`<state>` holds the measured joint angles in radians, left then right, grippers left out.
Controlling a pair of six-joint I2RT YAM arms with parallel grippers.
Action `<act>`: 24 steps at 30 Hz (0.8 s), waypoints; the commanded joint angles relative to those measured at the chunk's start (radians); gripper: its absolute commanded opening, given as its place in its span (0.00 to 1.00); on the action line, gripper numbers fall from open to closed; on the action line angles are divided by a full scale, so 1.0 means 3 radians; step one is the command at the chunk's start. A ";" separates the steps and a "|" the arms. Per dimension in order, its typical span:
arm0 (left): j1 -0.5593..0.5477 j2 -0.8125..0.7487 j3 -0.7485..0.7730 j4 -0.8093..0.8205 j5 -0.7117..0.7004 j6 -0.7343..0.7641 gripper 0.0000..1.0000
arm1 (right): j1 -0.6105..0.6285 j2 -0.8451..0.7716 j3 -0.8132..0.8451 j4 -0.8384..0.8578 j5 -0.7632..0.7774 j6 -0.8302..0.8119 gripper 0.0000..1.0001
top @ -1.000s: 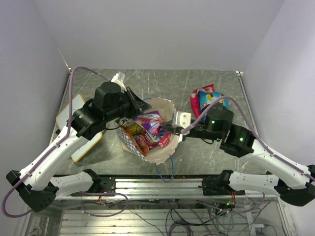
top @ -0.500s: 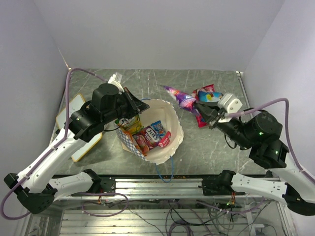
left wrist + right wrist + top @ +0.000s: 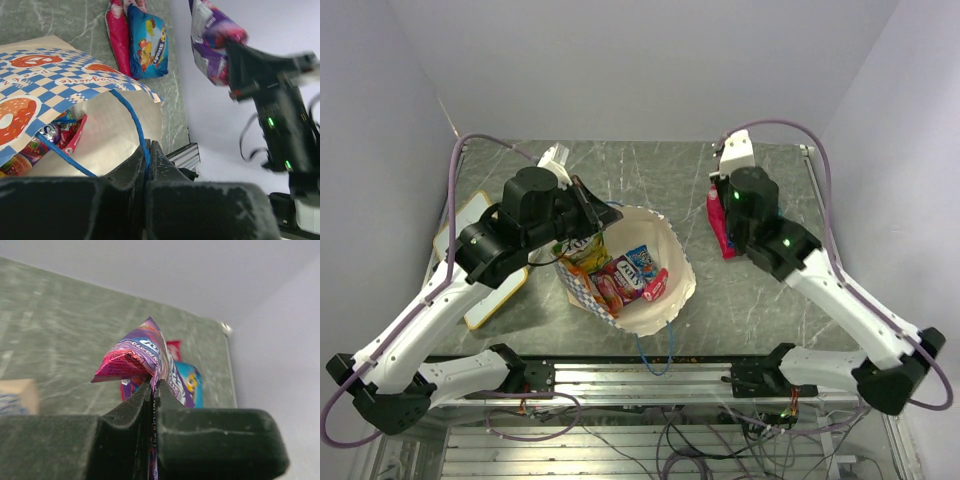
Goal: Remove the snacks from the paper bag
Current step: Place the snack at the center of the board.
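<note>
Right wrist: our right tool (image 3: 152,386) is pinching the purple snack (image 3: 144,351) by its thin edge, risking a slip; our left tool (image 3: 148,150) is clamping the paper bag (image 3: 60,80) by its cord (image 3: 131,117).

Right gripper (image 3: 152,385): moved from inside the cream-tan checkered paper bag (image 3: 665,300) a second ago to the far right of the grey marbled table (image 3: 650,170), jaws pinched on a glossy purple crinkly packet (image 3: 145,355). Purple packet: gone from the bag's contents; now held aloft near the red packet (image 3: 118,35) and blue packet (image 3: 148,42) lying there.
</note>
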<state>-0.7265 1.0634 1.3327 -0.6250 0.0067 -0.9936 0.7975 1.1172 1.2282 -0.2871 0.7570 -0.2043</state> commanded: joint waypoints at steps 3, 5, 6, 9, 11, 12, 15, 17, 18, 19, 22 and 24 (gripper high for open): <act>-0.0020 0.0164 0.0243 0.0087 0.0421 0.0236 0.07 | -0.0814 0.0655 0.0350 -0.0368 0.0171 0.0778 0.00; -0.0020 0.0240 0.0338 0.0020 0.0501 0.0336 0.07 | -0.1031 0.0882 0.0363 -0.0394 0.0108 0.0848 0.00; -0.0022 0.0271 0.0387 -0.0022 0.0533 0.0391 0.07 | -0.1137 0.0962 0.0351 -0.0373 0.0083 0.0823 0.00; -0.0021 0.0318 0.0449 -0.0068 0.0634 0.0552 0.07 | -0.1301 0.1165 0.0249 -0.0110 0.0085 0.0668 0.00; -0.0018 0.0303 0.0392 0.0003 0.0692 0.0601 0.07 | -0.1378 0.1299 0.0165 0.0157 0.0082 0.0508 0.00; -0.0019 0.0292 0.0357 0.0057 0.0714 0.0604 0.07 | -0.1402 0.1394 0.0146 0.0290 0.0096 0.0429 0.00; -0.0022 0.0342 0.0398 0.0016 0.0792 0.0628 0.07 | -0.1428 0.1642 0.0095 0.0580 0.0074 0.0169 0.00; -0.0018 0.0422 0.0602 -0.0200 0.0771 0.0745 0.07 | -0.1431 0.1721 -0.0045 0.0893 -0.0156 0.0021 0.00; -0.0020 0.0447 0.0672 -0.0305 0.0740 0.0802 0.07 | -0.1431 0.1756 -0.0088 0.0976 -0.0201 0.0035 0.00; -0.0018 0.0456 0.0720 -0.0358 0.0724 0.0837 0.07 | -0.1434 0.1819 -0.0103 0.1004 -0.0208 0.0105 0.00; -0.0020 0.0410 0.0689 -0.0357 0.0690 0.0846 0.07 | -0.1431 0.2026 -0.0155 0.1065 -0.0243 0.0342 0.00; -0.0021 0.0379 0.0610 -0.0289 0.0676 0.0798 0.07 | -0.1431 0.2121 -0.0285 0.1273 -0.0368 0.0380 0.00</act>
<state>-0.7265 1.2015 1.5112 -0.7074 0.1955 -0.7765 0.3733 1.7100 1.1919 -0.0597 0.6979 -0.1307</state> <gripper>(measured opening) 0.075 0.016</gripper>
